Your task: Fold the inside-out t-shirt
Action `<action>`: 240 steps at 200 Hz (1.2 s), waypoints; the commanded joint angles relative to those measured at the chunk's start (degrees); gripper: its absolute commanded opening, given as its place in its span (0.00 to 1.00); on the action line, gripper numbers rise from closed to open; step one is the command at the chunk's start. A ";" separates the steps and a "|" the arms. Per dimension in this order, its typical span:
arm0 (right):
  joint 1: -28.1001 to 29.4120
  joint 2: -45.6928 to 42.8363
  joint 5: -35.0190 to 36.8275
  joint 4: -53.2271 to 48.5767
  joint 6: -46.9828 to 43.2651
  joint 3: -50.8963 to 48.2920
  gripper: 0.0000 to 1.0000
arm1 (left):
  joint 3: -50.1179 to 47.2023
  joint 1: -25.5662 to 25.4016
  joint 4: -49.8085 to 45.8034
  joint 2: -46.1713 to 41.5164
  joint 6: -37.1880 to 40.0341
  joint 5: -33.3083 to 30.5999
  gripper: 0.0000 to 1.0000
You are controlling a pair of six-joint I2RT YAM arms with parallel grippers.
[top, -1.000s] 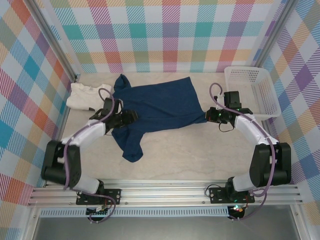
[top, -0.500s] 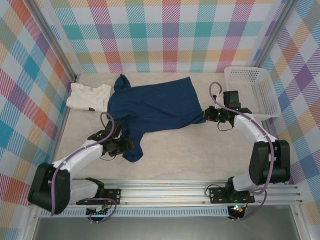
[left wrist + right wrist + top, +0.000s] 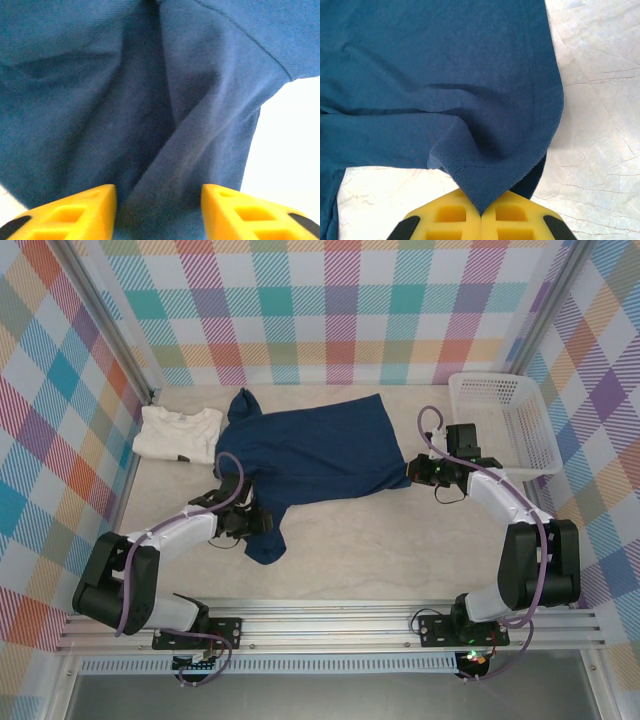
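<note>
Top view, garment: We see the inside-out t-shirt (image 3: 310, 452) spread over the middle of the table (image 3: 400, 550). It is dark navy, its broad body lies flat, and a narrower part trails toward the near left.
Top view, left arm: We find the left gripper (image 3: 256, 523) over that trailing near-left part of the cloth.
Top view, right arm: We find the right gripper (image 3: 411, 472) at the shirt's right edge, where the cloth draws to a point.
Top view, surroundings: A cream-white folded shirt (image 3: 178, 433) lies at the far left, just beside the navy cloth. A white basket (image 3: 455, 405) stands at the far right, apart from the shirt.
Left wrist view, end effector: We see the yellow fingers (image 3: 70, 215) set wide apart. Creased navy cloth lies between and beyond them, and we see no cloth gripped. Pale table surface shows at the right.
Right wrist view, end effector: We see the two yellow fingers (image 3: 450, 217) pressed together, clamped on a hemmed corner of the shirt. A ridge of cloth rises from the pinch, and marbled table surface shows to the right and near left.
</note>
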 commanded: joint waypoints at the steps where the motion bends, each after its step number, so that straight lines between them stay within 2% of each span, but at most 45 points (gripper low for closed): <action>1: 0.35 -0.53 -1.14 0.47 0.22 -0.53 0.00 | 1.68 -0.68 1.29 -0.79 1.01 2.78 0.38; 20: 0.43 -0.62 -1.05 0.52 0.21 -0.82 0.00 | 1.77 -1.49 0.90 -3.41 0.82 3.93 0.27; 43: 0.48 -0.36 -0.96 0.66 0.21 -0.84 0.00 | 2.15 -2.86 2.30 -3.97 0.68 8.70 0.18; 73: 0.61 -0.07 -1.05 0.57 0.36 -0.49 0.00 | 6.08 -7.42 2.77 -0.93 0.37 13.06 0.15; 79: 0.59 -0.14 -0.92 0.50 0.35 -0.49 0.00 | 6.89 -8.79 5.38 0.07 0.14 13.78 0.15; 101: 0.68 -0.27 -0.80 0.40 0.41 -0.57 0.00 | 10.98 -13.48 7.22 5.52 -0.07 16.71 0.19; 119: 0.79 -0.44 -0.74 0.13 0.23 -0.57 0.00 | 13.95 -16.07 5.01 8.23 1.47 18.04 0.30; 133: 0.87 -0.69 -0.69 -0.11 0.33 -0.65 0.00 | 14.35 -16.60 0.82 7.29 2.59 15.54 0.38; 157: 1.28 -1.39 -0.86 -0.25 0.62 -1.13 0.00 | 8.76 -16.11 -3.50 -2.77 0.89 4.34 0.45; 174: 2.18 -1.44 -1.21 -0.62 0.80 -1.20 0.00 | 3.41 -13.25 -7.19 -10.46 -4.82 -2.62 0.50; 195: 3.20 -1.00 -1.05 -1.06 0.48 -1.19 0.00 | -0.86 -8.43 -10.50 -13.46 -7.40 -1.00 0.57; 240: 3.72 -0.52 -1.07 -1.18 0.26 -0.84 0.00 | 0.02 -8.16 -9.57 -8.99 -4.68 -3.56 0.64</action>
